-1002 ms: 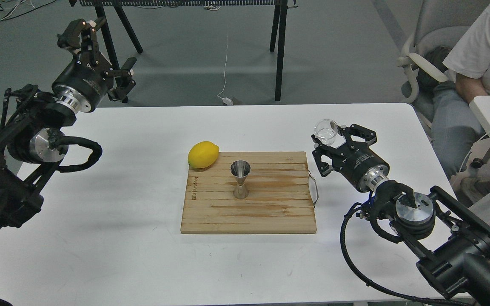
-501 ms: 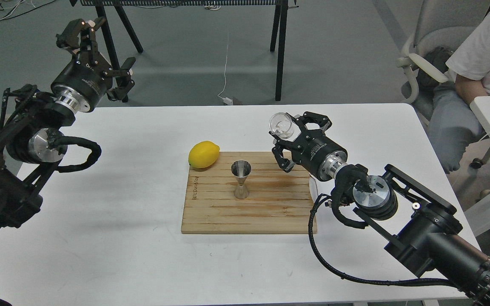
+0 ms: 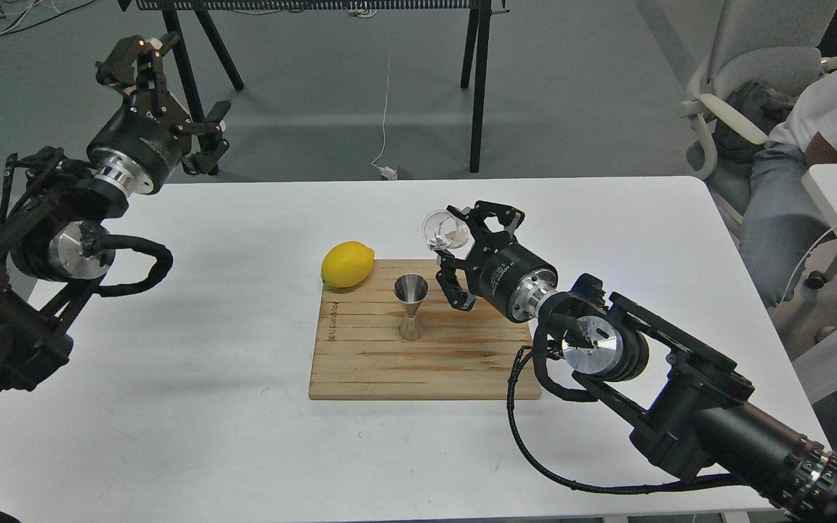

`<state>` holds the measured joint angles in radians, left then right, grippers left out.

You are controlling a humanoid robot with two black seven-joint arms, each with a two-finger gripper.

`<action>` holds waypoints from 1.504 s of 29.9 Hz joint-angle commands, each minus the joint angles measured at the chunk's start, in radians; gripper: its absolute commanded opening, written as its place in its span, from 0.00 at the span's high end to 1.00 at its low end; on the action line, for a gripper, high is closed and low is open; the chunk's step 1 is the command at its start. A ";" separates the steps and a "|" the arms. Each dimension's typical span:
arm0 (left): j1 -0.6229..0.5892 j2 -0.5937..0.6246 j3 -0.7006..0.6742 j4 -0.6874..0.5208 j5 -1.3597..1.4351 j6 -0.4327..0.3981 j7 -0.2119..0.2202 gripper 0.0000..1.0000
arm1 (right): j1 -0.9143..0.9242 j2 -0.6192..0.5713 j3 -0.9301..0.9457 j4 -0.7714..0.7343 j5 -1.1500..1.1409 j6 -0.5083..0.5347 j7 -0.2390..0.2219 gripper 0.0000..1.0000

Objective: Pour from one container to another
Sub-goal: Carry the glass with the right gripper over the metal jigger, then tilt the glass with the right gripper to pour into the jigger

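The clear glass cup [image 3: 444, 229] is held in the air by my right gripper [image 3: 458, 238], which is shut on it. The cup is tilted, its mouth turned to the left, and it hangs just above and right of the steel jigger [image 3: 411, 306]. That jigger stands upright near the middle of the wooden board [image 3: 424, 363]. My left gripper [image 3: 171, 76] is raised far off at the upper left, beyond the table's back edge, open and holding nothing.
A yellow lemon [image 3: 347, 264] rests at the board's back left corner, partly on the white table [image 3: 171, 407]. A seated person [image 3: 825, 123] and a chair [image 3: 738, 80] are past the table's right end. Black stand legs [image 3: 478, 87] rise behind the table.
My right arm has carried the glass cup leftward from the board's right side to just above the jigger, tilting it further. The left arm has stayed put.
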<state>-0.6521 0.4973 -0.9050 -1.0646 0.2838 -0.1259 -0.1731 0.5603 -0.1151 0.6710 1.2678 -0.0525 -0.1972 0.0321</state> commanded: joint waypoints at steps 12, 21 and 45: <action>0.008 0.000 0.000 0.000 0.000 0.000 0.000 0.00 | 0.020 0.002 -0.071 0.007 -0.098 -0.001 -0.001 0.58; 0.008 0.000 0.000 0.000 0.000 0.000 0.000 0.00 | 0.029 -0.006 -0.073 0.007 -0.159 -0.001 -0.026 0.59; 0.012 -0.009 -0.002 0.000 0.000 0.000 -0.002 0.00 | 0.033 -0.009 -0.122 0.010 -0.380 -0.041 -0.024 0.59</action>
<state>-0.6416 0.4885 -0.9069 -1.0645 0.2838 -0.1256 -0.1749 0.5894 -0.1234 0.5492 1.2750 -0.4286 -0.2351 0.0064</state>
